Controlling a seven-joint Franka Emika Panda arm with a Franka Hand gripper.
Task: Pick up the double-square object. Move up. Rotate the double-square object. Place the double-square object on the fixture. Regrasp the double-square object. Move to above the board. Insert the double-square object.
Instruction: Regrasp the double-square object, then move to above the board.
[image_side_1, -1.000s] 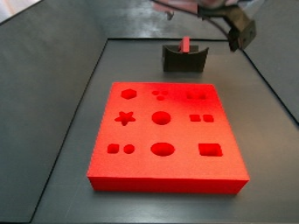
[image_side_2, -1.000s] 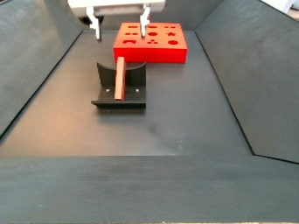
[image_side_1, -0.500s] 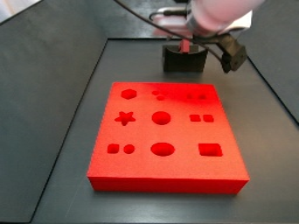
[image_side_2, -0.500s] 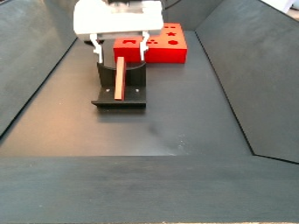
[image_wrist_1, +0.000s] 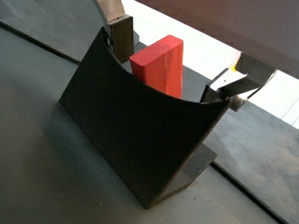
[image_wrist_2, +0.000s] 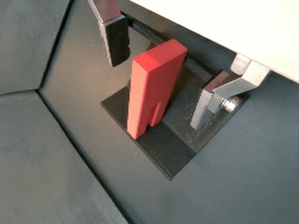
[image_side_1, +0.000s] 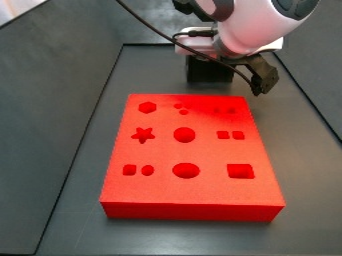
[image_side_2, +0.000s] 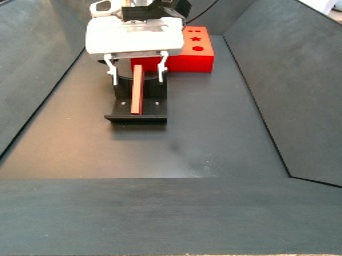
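step: you're regrasping | gripper (image_wrist_2: 163, 68) sitting low over the fixture (image_wrist_1: 128, 122), jaws spread, gripping nothing | block (image_wrist_2: 152, 87) standing in the fixture between the fingers (image_wrist_2: 114, 37), clear of both | next: close squarely on it, then lift toward the board (image_side_1: 187, 155)

Both side views look down from opposite ends: one across the board (image_side_1: 191, 150) toward the fixture (image_side_1: 210, 70) at 12 o'clock, one reversed. Both wrist views sit close above the pincer (image_wrist_2: 163, 83), sharing the fixture.
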